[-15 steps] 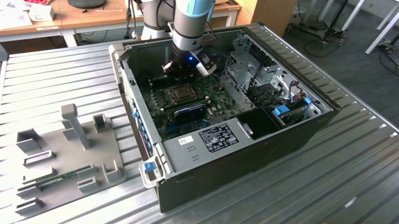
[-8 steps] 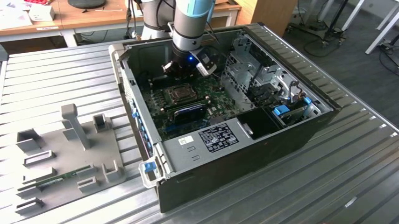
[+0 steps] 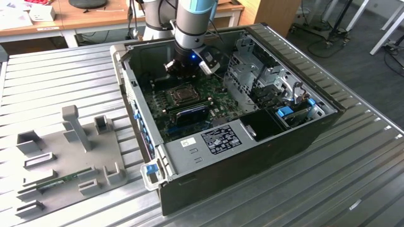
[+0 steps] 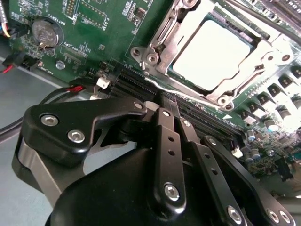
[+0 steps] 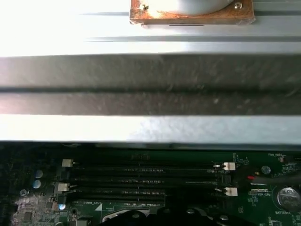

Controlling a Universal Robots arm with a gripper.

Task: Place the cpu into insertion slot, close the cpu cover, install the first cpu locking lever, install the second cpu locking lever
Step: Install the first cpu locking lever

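Silver-grey cpu (image 4: 211, 52) lies flat in the insertion slot (image 3: 183, 95), on the green circuit board (image 4: 94, 28) inside the open computer case (image 3: 271, 142). The cpu cover (image 4: 162, 40) is folded down around it, the chip showing through its square window. A thin metal lever (image 4: 188, 89) runs along the cover edge nearest the arm; I cannot tell whether it is latched. The gripper (image 4: 168, 100) hangs low over the board just beside that edge. Its black fingers (image 4: 164, 136) are drawn together, tips meeting over the lever and the long black memory slots (image 5: 141, 181); they pinch nothing. A coin battery (image 4: 46, 33) sits well off to one side. In the exterior view the case stands on a ribbed metal table (image 3: 63, 71), with a grey fixture tray (image 3: 69, 161) at the exterior view's left.
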